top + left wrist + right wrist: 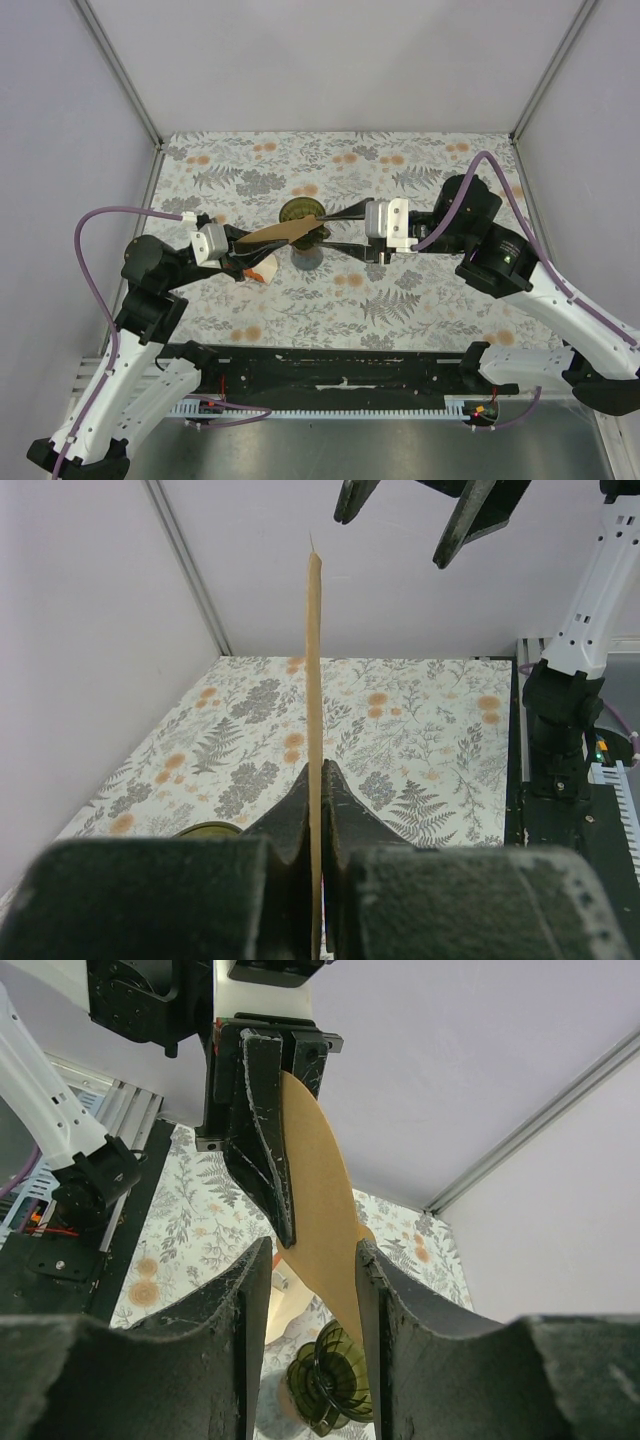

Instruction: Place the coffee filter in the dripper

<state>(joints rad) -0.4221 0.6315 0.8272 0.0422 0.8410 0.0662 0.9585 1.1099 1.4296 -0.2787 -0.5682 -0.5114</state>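
My left gripper [238,250] is shut on the wide end of the tan paper coffee filter [285,231] and holds it upright and raised above the table. The left wrist view shows the filter edge-on [314,660] between the closed jaws [320,772]. My right gripper [323,231] is open, and the filter's free tip [322,1220] lies between its fingers, close to the right-hand one. The dark green dripper [297,211] sits on a clear glass container below the filter tip. It also shows low between my right fingers [335,1380].
An orange and white carton [263,268] lies on the floral tablecloth [420,290] just under the left gripper. White walls and metal posts [120,70] enclose the back and sides. A black rail [340,365] runs along the near edge.
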